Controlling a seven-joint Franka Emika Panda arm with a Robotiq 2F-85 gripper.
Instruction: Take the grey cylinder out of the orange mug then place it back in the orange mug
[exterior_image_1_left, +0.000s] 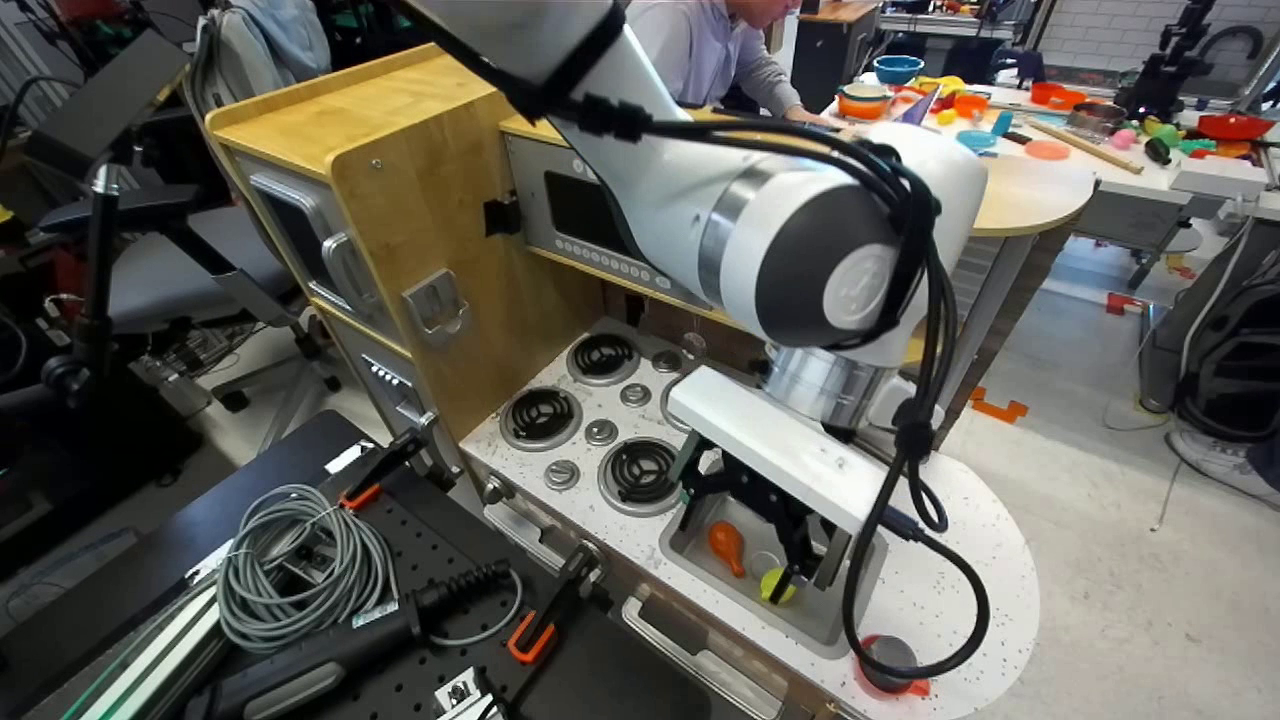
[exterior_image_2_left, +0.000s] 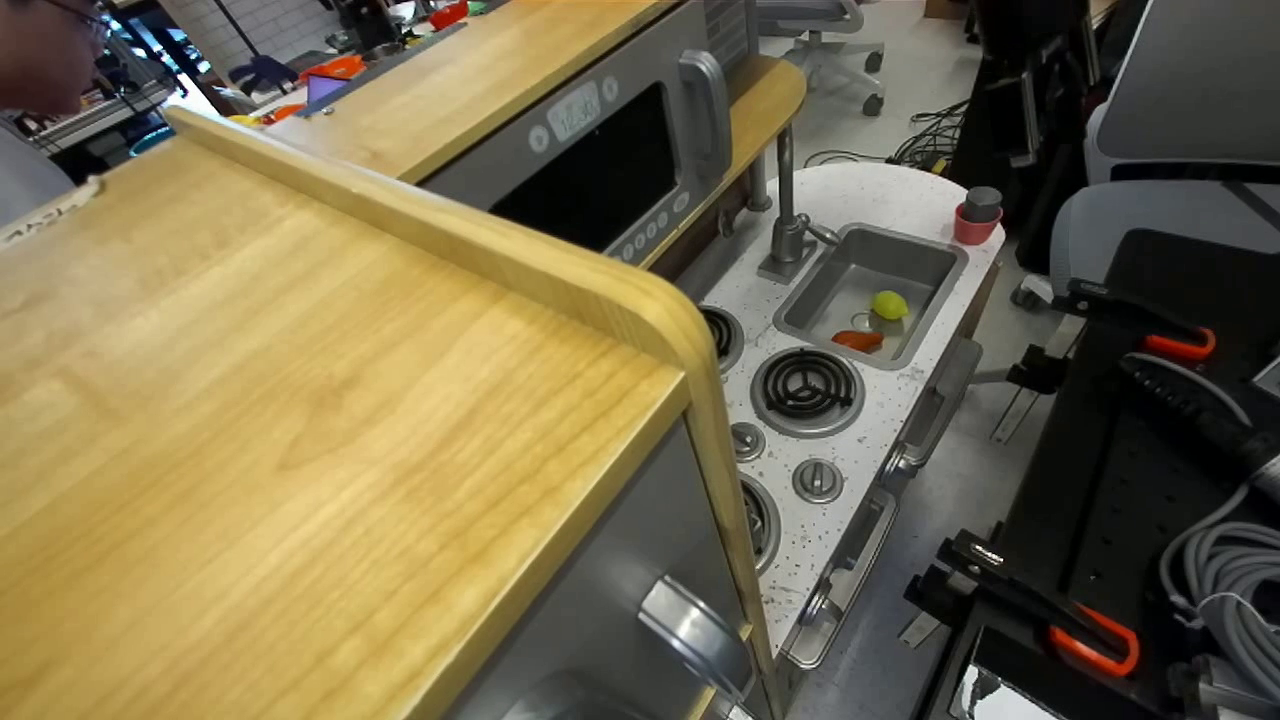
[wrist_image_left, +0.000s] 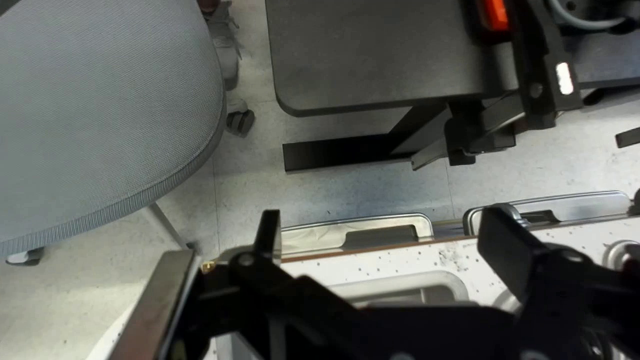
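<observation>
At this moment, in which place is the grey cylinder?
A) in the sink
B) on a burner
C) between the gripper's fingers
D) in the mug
D: in an exterior view, the cylinder sits in the mug, its top showing above the rim.

The big white arm (exterior_image_1_left: 640, 180) reaches in high and bends down at the wrist (exterior_image_1_left: 825, 388); the gripper (wrist_image_left: 382, 235) hangs below it, its two fingers (wrist_image_left: 506, 252) (both dark) spread wide apart.
</observation>
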